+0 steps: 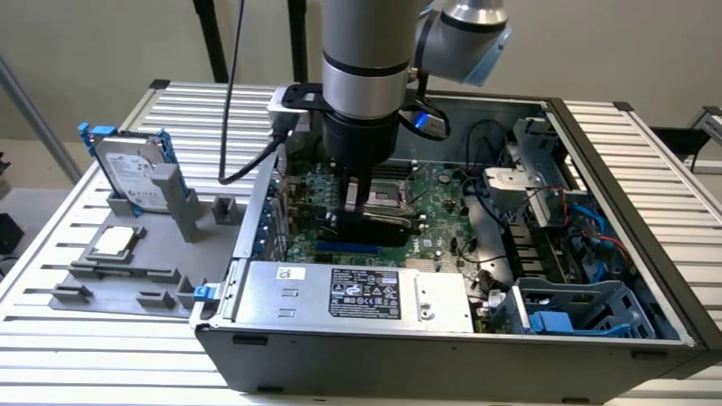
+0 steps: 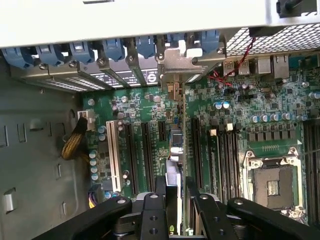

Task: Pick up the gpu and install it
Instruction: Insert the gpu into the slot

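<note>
The gripper [image 1: 368, 210] reaches down into the open computer case [image 1: 618, 161], its fingers [image 2: 161, 186] clamped on either face of the gpu [image 2: 174, 147]. The card stands on its edge over the green motherboard [image 2: 145, 102], among the black expansion slots, so the wrist view sees it only as a thin strip. Its long axis runs from the gripper straight to the rear wall of the case, where its silver end bracket [image 2: 176, 61] meets the row of blue slot clips [image 2: 114, 49]. In the exterior view it is a dark block under the gripper, lying lengthways with the bracket end towards the exterior view's left. It looks to be at slot level, but whether it is pressed fully home I cannot tell.

The empty CPU socket [image 2: 272, 182] lies just beside the card. Outside the case, on the slatted worktop [image 1: 203, 110], a hard drive [image 1: 128, 173] with blue rails stands upright in a grey fixture, and a small CPU chip [image 1: 115, 241] lies flat near it.
</note>
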`<state>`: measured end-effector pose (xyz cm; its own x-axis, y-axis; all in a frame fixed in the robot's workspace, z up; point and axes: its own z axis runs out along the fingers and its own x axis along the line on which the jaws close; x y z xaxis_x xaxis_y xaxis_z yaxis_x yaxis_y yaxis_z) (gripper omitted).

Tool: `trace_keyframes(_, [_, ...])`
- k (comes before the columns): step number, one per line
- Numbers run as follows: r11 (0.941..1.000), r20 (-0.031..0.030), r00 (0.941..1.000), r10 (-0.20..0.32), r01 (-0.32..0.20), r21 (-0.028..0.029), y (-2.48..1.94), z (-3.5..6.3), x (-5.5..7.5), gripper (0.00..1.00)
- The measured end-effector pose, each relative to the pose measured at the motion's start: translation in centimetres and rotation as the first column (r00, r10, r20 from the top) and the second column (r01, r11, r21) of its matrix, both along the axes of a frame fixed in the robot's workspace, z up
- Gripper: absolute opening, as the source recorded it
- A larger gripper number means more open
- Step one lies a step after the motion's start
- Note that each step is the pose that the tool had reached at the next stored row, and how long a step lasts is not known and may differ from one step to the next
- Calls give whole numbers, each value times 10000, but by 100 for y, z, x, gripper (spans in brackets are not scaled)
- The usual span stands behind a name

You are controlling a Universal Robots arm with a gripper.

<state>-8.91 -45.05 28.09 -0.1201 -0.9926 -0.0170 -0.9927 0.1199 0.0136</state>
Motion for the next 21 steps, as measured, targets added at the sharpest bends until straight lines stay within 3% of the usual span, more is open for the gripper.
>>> trace_keyframes(5, [10000,0,10000,1,-1,52,-1,-88,-36,27])
trace_keyframes(13, [9996,0,9999,156,-156,237,0,-127,-46,27])
trace_keyframes(21, [9981,0,9984,570,-570,242,-1,-132,-54,27])
